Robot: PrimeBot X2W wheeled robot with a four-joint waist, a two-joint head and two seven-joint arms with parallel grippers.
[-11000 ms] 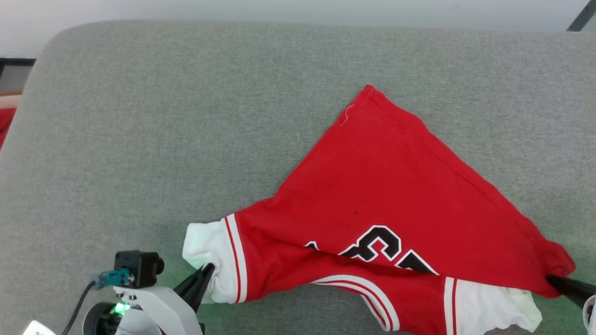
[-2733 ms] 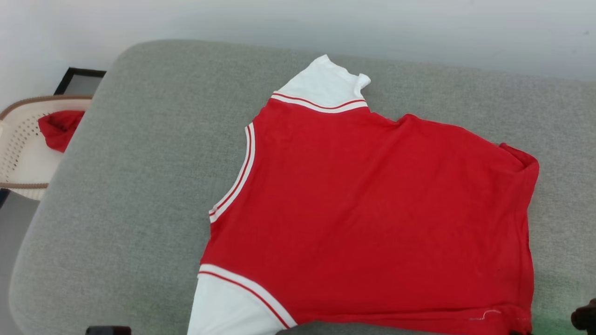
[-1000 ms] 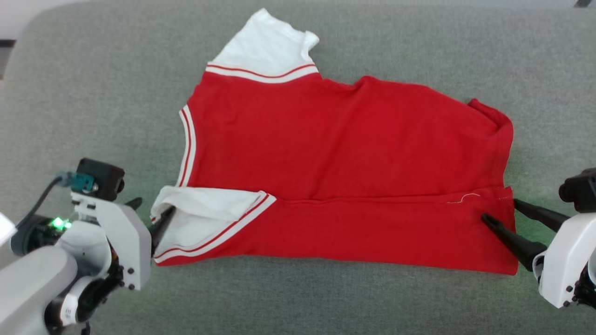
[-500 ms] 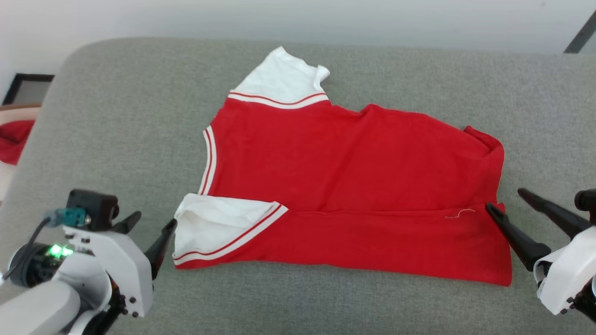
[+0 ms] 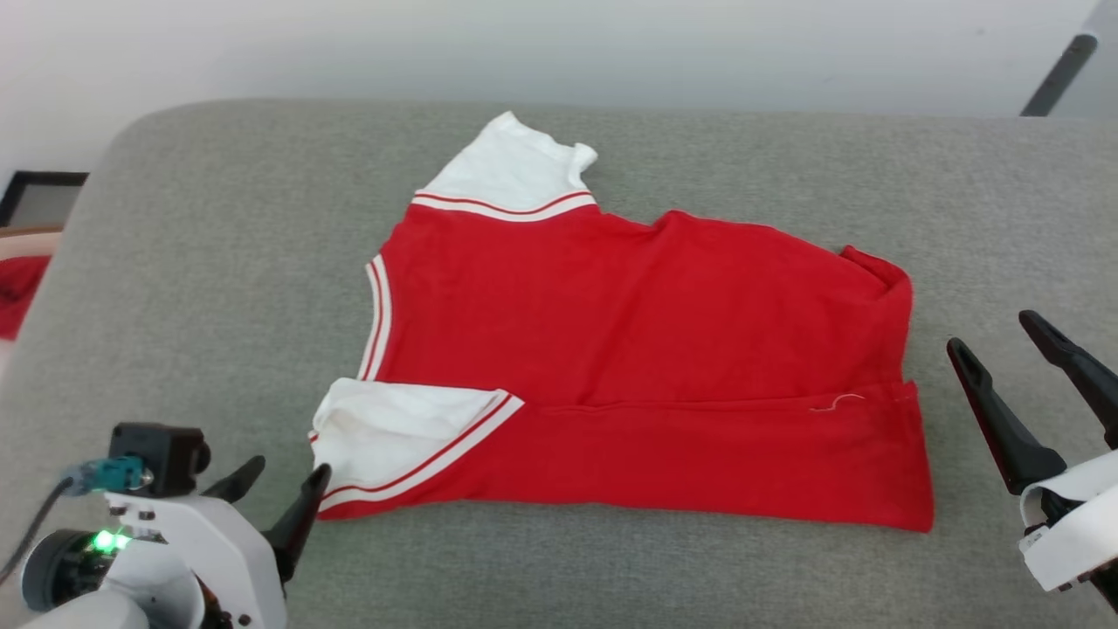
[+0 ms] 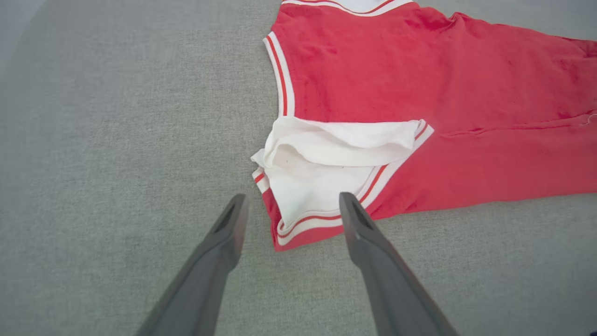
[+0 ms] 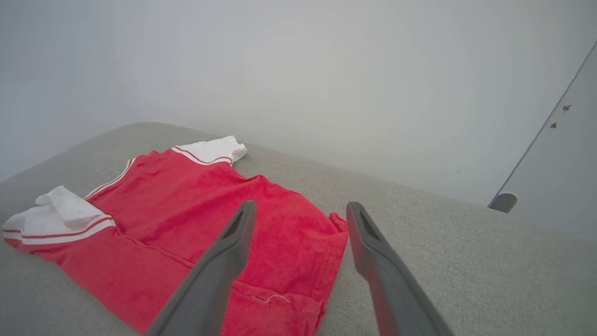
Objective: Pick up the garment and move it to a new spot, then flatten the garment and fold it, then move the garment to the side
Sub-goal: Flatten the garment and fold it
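The garment [image 5: 629, 349], a red shirt with white sleeves and striped trim, lies flat on the grey cushioned surface [image 5: 218, 288] with its near long edge folded up over the body. Its print is hidden. The near white sleeve [image 6: 322, 172] is folded inward at the fold's left end, and the other sleeve [image 5: 511, 170] points to the far side. My left gripper [image 5: 279, 480] stands open just off the near-left corner, touching nothing; in the left wrist view the left gripper [image 6: 289, 205] frames that corner. My right gripper [image 5: 996, 336] is open to the right of the hem; bare grey fabric lies below it.
A pale wall [image 5: 559, 44] runs behind the grey surface. At the far left edge a small red cloth [image 5: 13, 293] lies beyond the surface. A dark bar [image 5: 1057, 74] leans at the top right. Bare grey fabric surrounds the shirt on all sides.
Both grippers have let go of the folded edge and pulled back outward, fully open. The head camera has tilted, so the whole picture has shifted. The garment lies as it was.
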